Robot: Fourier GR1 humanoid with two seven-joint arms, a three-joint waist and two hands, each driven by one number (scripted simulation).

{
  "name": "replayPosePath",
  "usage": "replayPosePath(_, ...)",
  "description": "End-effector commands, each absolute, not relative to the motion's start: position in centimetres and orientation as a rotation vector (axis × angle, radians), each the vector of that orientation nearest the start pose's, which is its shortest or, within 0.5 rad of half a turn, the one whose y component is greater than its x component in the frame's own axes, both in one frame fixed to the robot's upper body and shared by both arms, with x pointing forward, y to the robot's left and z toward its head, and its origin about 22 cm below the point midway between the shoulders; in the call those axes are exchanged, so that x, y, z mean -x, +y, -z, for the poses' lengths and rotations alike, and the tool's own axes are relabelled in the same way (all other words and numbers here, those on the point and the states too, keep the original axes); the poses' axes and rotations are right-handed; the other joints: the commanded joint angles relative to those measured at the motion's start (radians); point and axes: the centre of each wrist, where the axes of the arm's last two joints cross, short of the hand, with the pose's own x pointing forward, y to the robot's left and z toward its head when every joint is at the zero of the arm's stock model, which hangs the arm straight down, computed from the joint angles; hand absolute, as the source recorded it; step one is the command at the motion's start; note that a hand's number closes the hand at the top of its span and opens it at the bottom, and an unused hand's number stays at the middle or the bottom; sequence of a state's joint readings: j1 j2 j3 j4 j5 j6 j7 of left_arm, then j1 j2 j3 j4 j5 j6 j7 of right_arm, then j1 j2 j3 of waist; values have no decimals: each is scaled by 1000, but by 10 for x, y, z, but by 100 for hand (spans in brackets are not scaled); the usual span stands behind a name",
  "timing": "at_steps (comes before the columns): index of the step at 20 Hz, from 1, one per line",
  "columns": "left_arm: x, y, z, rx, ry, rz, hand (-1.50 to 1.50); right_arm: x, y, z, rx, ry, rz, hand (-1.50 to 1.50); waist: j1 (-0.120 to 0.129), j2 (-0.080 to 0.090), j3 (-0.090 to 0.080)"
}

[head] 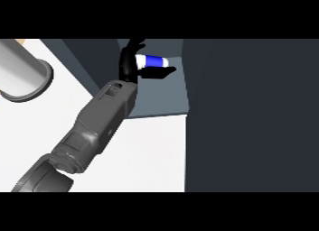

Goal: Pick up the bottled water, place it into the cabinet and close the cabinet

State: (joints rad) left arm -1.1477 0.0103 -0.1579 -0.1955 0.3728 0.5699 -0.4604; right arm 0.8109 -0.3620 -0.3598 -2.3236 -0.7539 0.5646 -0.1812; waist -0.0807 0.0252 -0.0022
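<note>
1. one grey forearm (pixel 98 122) comes in from the 7 o'clock corner and runs up toward 12 o'clock; from this view alone i cannot tell for sure which arm it is, but it enters at the left side, so i take it as the left.
2. its black left hand (pixel 132 63) sits at about 12 o'clock, inside the grey cabinet (pixel 158 99) opening.
3. the fingers point up and the thumb juts toward 3 o'clock, not curling round the bottled water (pixel 152 61), so the hand is not gripping it.
4. the bottled water shows as a white body with a blue band; no writing or brand can be read on the band.
5. the bottle lies over the cabinet's grey floor, near the back, at 12 o'clock.
6. a dark cabinet door (pixel 255 117) fills the 3 o'clock side, standing open.
7. the white counter (pixel 148 153) spreads across 6 to 9 o'clock.
8. a grey cylinder (pixel 18 72) with a flared rim lies at 10 o'clock on the counter, well apart from the hand.
9. the other hand does not show.
</note>
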Motion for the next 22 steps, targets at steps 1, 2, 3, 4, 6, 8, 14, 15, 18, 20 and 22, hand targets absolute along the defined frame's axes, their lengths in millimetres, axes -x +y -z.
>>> replayPosePath(1,-429,94,-34,-322,-1723,64,-150,-50,-336,-142,-344,-1919,-141,-150,-5,1,0)
replayPosePath(2,-433,90,-44,-285,-1748,88,-150,-56,-341,-131,-334,-1925,-136,-150,3,3,1)
replayPosePath(3,-434,88,-48,-275,-1770,53,-150,-52,-336,-142,-340,-1912,-149,-150,-5,1,0)
replayPosePath(4,-437,102,-49,-238,-1781,43,-150,-51,-341,-131,-349,-1922,-149,-150,2,-1,0)
replayPosePath(6,-438,89,-58,-180,-1838,10,-150,-47,-333,-142,-308,-1918,-146,-150,8,-3,-1)
replayPosePath(8,-434,89,-49,-147,-1888,15,-150,-50,-337,-137,-309,-1927,-150,-150,7,-2,0)
replayPosePath(14,-436,84,-58,-115,-1899,-12,-150,-48,-336,-155,-336,-1923,-177,-150,-8,-11,0)
replayPosePath(15,-431,88,-48,-78,-1916,-35,-150,-49,-340,-146,-319,-1908,-171,-150,2,-14,1)
replayPosePath(18,-437,78,-67,-54,-1919,-31,-150,-52,-329,-151,-314,-1909,-165,-150,14,-15,1)
replayPosePath(20,-431,76,-63,-22,-1947,-37,-150,-61,-333,-155,-282,-1919,-156,-150,24,-18,1)
replayPosePath(22,-420,74,-52,5,-1914,-53,-150,-53,-328,-154,-295,-1910,-146,-150,22,-30,1)
